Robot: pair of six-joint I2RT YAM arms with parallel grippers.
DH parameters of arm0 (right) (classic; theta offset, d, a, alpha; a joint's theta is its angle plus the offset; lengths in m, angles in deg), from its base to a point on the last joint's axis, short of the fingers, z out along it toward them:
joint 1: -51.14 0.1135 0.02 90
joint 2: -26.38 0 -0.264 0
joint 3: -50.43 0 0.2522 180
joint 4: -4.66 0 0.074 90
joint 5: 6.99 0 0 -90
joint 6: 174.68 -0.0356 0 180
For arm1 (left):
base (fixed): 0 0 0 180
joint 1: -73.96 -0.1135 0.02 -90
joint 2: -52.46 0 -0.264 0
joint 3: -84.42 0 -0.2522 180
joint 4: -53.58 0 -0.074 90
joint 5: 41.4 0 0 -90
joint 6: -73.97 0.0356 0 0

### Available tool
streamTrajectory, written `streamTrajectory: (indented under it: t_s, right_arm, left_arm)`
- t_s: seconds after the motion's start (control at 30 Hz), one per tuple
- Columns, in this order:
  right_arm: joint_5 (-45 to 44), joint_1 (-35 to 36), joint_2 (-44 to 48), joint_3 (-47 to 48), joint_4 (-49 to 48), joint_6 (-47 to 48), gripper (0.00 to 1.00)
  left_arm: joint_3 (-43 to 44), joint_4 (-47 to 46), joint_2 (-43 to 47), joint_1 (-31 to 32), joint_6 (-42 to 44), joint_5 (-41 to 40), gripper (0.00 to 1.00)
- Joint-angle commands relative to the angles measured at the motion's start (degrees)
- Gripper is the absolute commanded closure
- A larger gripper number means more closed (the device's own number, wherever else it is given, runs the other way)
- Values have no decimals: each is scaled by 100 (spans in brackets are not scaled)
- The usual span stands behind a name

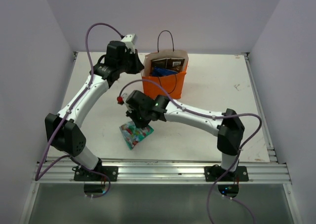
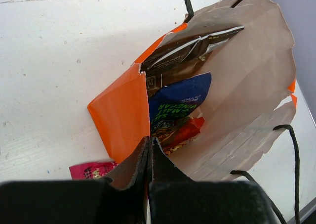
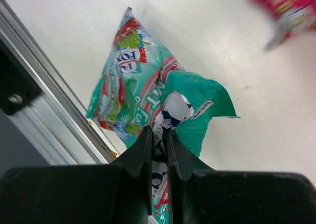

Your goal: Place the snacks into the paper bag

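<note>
The orange paper bag [image 1: 173, 83] stands open at the back middle of the table. Inside the paper bag [image 2: 118, 110] lie a dark brown packet [image 2: 192, 46], a blue one [image 2: 180, 98] and a red-orange one [image 2: 187, 132]. My left gripper [image 2: 149, 141] is shut, its tips pinching the bag's left rim [image 1: 144, 71]. A small pink-red packet [image 1: 120, 100] lies on the table left of the bag, also visible as the pink-red packet [image 2: 91, 169]. My right gripper [image 3: 158, 131] is shut on a fold of the teal-green and red packet [image 3: 133, 80], near the front edge [image 1: 137, 134].
An aluminium rail [image 1: 158, 169] runs along the table's near edge, close beside the teal packet [image 3: 49, 110]. The bag's black back loop handle sticks up; the front one hangs down. White walls enclose the table on the left, back and right.
</note>
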Motion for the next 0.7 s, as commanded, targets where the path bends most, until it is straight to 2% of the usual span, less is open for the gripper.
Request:
streamTrajectory:
  t_s: [0.0, 0.03, 0.13, 0.23, 0.37, 0.47, 0.67]
  right_arm:
    - [-742, -213, 924, 1711, 1596, 246, 100]
    - [-900, -266, 907, 2454, 1906, 281, 100]
    - [-1612, -423, 810, 3704, 2830, 457, 100]
    - [-2052, -861, 819, 4253, 3157, 633, 100]
    - [-2317, -1583, 1003, 3966, 2851, 931, 100]
    - [-2308, -2049, 1065, 3544, 2070, 1212, 100]
    - [-2063, -2604, 328, 3894, 1321, 1512, 100]
  left_arm:
    - [105, -285, 30, -14, 38, 108, 100]
    - [114, -293, 12, -14, 47, 108, 100]
    - [158, -294, 3, -14, 47, 108, 100]
    - [184, -276, 12, -14, 38, 90, 100]
    - [228, -258, 12, -23, 73, 73, 100]
    - [254, -223, 12, -14, 91, 72, 100]
    - [386, -188, -15, -14, 108, 81, 100]
